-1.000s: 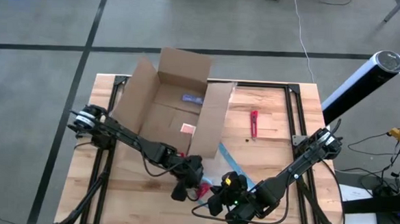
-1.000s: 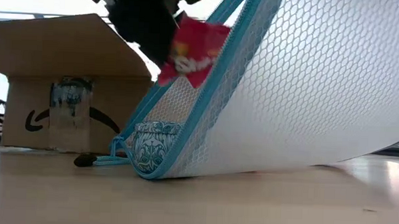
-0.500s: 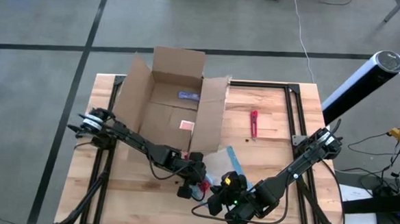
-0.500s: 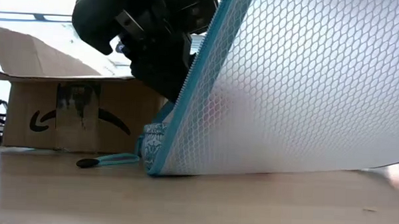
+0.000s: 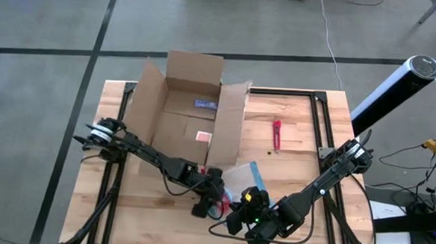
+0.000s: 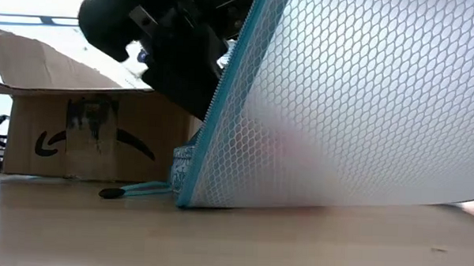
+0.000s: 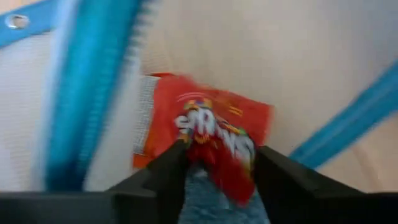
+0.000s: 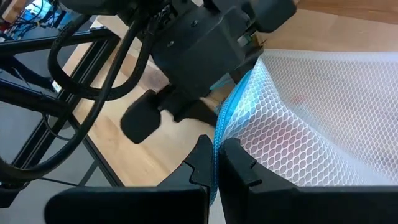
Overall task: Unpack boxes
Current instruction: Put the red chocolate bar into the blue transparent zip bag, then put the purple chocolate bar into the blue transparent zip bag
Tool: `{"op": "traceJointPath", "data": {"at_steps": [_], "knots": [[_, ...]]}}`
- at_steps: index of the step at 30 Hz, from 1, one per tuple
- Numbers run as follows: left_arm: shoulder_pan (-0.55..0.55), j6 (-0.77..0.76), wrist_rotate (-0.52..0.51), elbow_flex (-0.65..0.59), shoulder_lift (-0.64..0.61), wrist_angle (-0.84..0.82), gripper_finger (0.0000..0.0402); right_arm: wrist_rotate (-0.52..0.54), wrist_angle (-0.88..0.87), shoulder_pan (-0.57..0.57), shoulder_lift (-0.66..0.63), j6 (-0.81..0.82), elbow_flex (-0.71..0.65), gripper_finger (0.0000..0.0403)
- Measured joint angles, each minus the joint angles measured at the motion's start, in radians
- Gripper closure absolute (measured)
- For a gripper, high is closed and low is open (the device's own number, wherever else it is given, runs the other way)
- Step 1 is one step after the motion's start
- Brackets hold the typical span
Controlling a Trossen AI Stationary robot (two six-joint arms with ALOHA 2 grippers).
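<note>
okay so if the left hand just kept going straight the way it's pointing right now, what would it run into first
Most likely the red snack packet, then the inner wall of the mesh pouch. The left hand, open with the red snack packet loose before it, points into the pouch's open blue-zippered mouth, so past the packet the next surface is the pouch lining. Depth there is hard to judge.

Your left gripper [image 5: 212,204] is open and your right gripper [image 5: 237,213] is clamped shut, the two meeting near the table's front edge.

Wood table [image 5: 299,141] w/ open cardboard box [image 5: 184,116], small red tool [image 5: 275,135] & mesh pouch [image 5: 241,175] on it.
</note>
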Motion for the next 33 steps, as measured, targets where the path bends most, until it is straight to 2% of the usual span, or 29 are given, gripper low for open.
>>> {"op": "traceJointPath", "data": {"at_steps": [3,6,12,14,19,21,24,29,33], "knots": [[0.000,-0.002,0.052,0.000,-0.042,-0.051,0.0183,0.000,0.000,0.000,0.000,0.000,0.000,0.0403],[0.000,0.001,0.062,0.000,-0.120,-0.111,0.0158,0.000,0.001,0.000,0.000,0.000,0.000,0.0403],[0.003,0.002,0.048,0.000,-0.342,-0.166,0.0154,0.000,0.000,0.000,0.000,0.000,0.000,0.0403],[0.005,0.001,0.000,0.000,-0.428,-0.179,0.0162,0.000,0.001,0.000,0.000,0.000,0.000,0.0403],[0.060,0.093,-0.270,0.000,-0.596,-0.282,0.0187,0.000,0.000,0.000,0.000,0.000,0.000,0.0403],[0.125,0.140,-0.306,0.000,-0.637,-0.322,0.0197,0.000,0.000,0.000,0.000,0.000,0.000,0.0403],[0.262,0.176,-0.292,0.000,-0.669,-0.372,0.0210,0.000,0.000,0.000,0.000,0.000,0.000,0.0403],[0.534,0.212,-0.113,0.000,-0.651,-0.402,0.0221,0.000,0.000,0.000,0.000,0.000,0.000,0.0403],[0.735,0.228,0.022,0.000,-0.578,-0.402,0.0223,0.000,0.000,0.000,0.000,0.000,0.000,0.0403]]}}
